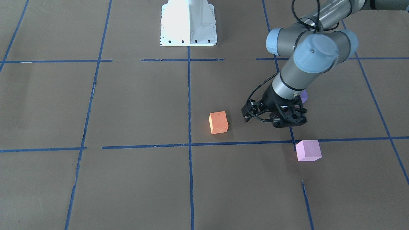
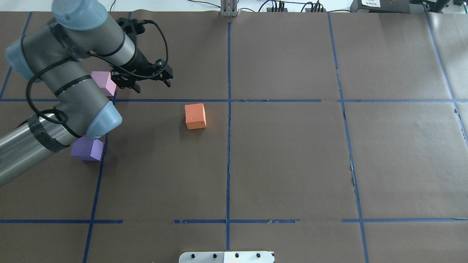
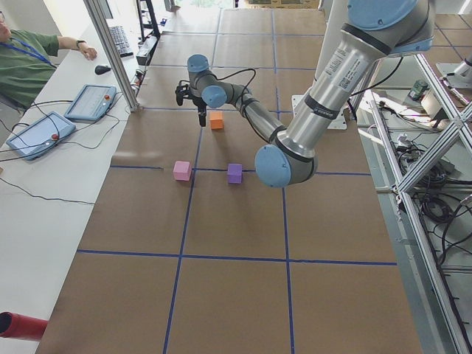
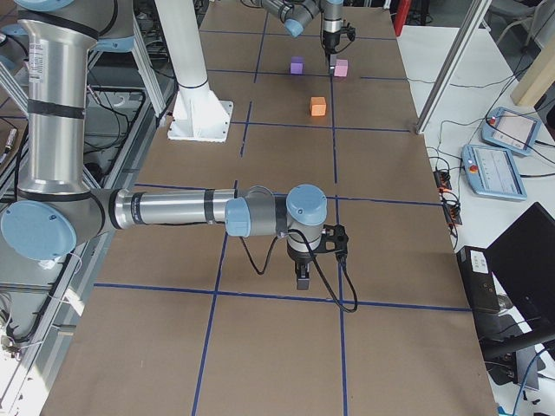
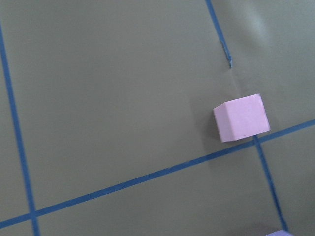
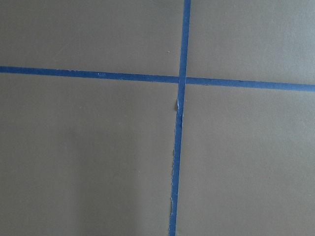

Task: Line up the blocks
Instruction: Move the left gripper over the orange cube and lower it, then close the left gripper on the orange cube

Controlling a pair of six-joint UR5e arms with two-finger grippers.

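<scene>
The orange block (image 1: 219, 122) lies near the table's middle and also shows in the overhead view (image 2: 195, 116). The pale pink block (image 1: 307, 150) lies on a tape crossing, farther out on the robot's left (image 2: 104, 82) (image 5: 241, 118). The dark purple block (image 2: 87, 149) lies nearer the robot, mostly hidden behind the left arm in the front view (image 1: 303, 95). My left gripper (image 1: 289, 124) hovers above the table between the orange and pink blocks, looks open and holds nothing. My right gripper (image 4: 301, 279) hangs over bare table far from the blocks; it is open and empty.
The brown table cover carries a blue tape grid (image 1: 189, 143). The white base pedestal (image 1: 188, 24) stands at the robot's side. An operator (image 3: 29, 59) and teach pendants (image 3: 92, 102) sit at a side desk beyond the far edge.
</scene>
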